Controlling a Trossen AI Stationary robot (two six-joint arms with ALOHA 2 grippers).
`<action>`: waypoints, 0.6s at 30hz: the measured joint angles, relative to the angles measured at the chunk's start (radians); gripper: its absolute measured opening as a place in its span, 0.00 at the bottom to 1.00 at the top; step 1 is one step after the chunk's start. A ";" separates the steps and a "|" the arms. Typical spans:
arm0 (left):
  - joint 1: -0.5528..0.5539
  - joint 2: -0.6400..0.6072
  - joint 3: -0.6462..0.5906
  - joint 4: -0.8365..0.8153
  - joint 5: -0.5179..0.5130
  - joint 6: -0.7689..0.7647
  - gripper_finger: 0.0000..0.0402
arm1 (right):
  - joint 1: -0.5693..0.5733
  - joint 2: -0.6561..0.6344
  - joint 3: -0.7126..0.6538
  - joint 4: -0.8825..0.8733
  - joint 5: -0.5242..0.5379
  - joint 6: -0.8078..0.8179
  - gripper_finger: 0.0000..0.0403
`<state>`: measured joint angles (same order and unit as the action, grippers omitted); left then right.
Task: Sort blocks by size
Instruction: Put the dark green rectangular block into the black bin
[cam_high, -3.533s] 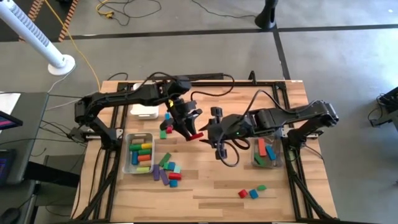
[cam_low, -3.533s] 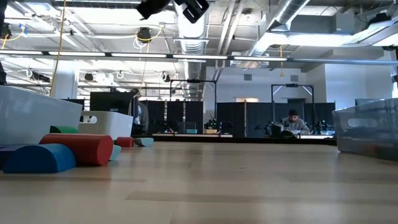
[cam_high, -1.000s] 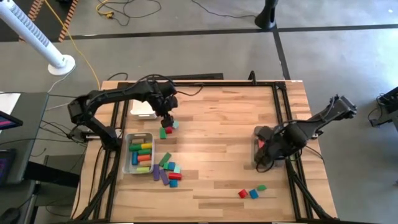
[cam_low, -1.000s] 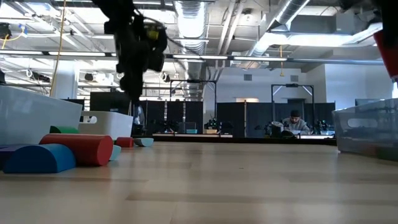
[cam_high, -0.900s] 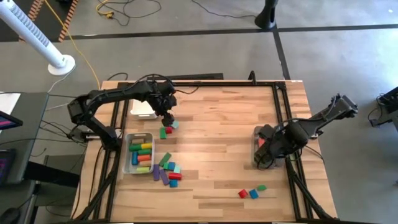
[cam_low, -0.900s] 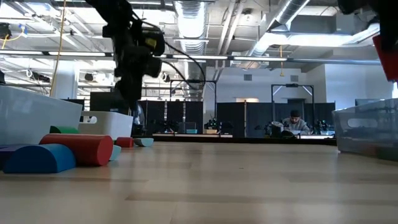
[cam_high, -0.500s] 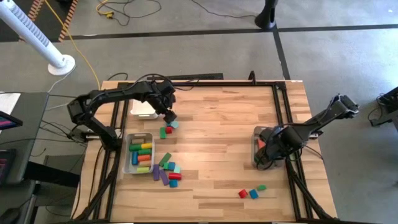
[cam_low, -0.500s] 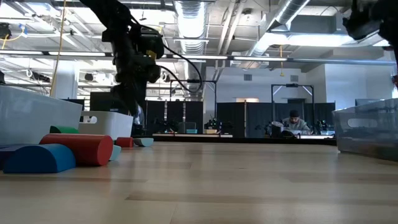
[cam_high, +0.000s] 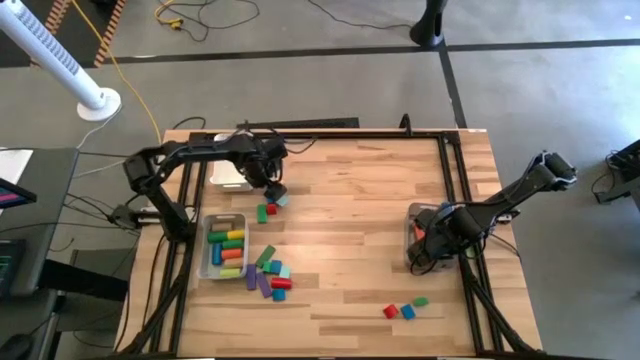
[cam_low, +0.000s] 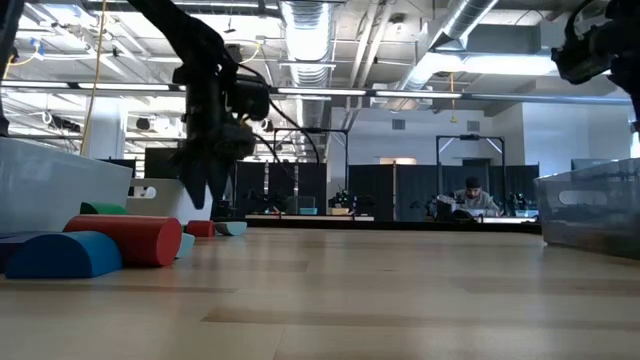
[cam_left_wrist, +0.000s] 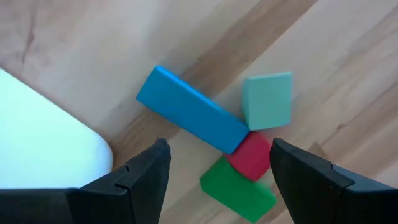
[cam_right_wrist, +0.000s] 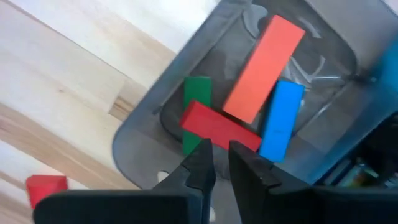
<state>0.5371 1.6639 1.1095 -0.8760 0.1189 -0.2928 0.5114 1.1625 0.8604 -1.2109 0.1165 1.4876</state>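
My left gripper (cam_high: 270, 188) is open and hovers over a small cluster of blocks next to the white tray (cam_high: 228, 175). The cluster is a blue bar (cam_left_wrist: 189, 115), a teal cube (cam_left_wrist: 267, 99), a red block (cam_left_wrist: 252, 155) and a green block (cam_left_wrist: 236, 190), all lying on the table. My right gripper (cam_high: 425, 240) is above the right clear bin (cam_right_wrist: 143, 124), its fingers a narrow gap apart with nothing between them. A red bar (cam_right_wrist: 217, 127) lies in that bin, across a green block (cam_right_wrist: 198, 99) and beside an orange bar (cam_right_wrist: 264, 68) and a blue bar (cam_right_wrist: 280, 118).
A left clear bin (cam_high: 222, 245) holds several blocks, and a loose pile (cam_high: 268, 275) lies beside it. Three small blocks (cam_high: 402, 308) lie near the front right. In the low view, a red cylinder (cam_low: 125, 238) and a blue block (cam_low: 65, 255) lie close by.
My left gripper has come down toward the cluster by the white tray. My right gripper has moved right from mid-table and come well down over the right bin. The red bar that showed under it in the low view no longer shows there.
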 joint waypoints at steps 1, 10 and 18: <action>-0.005 0.006 0.000 -0.005 -0.009 0.001 0.65 | 0.000 0.000 0.000 0.005 0.001 -0.001 0.21; -0.041 0.010 0.032 -0.083 -0.012 0.066 0.65 | -0.001 0.000 0.031 0.051 0.063 -0.068 0.36; -0.154 0.009 0.093 -0.191 0.063 0.218 0.65 | -0.004 0.000 0.094 0.082 0.133 -0.194 0.43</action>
<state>0.3836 1.6730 1.2026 -1.0672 0.1823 -0.0749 0.5072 1.1625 0.9540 -1.1292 0.2494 1.2939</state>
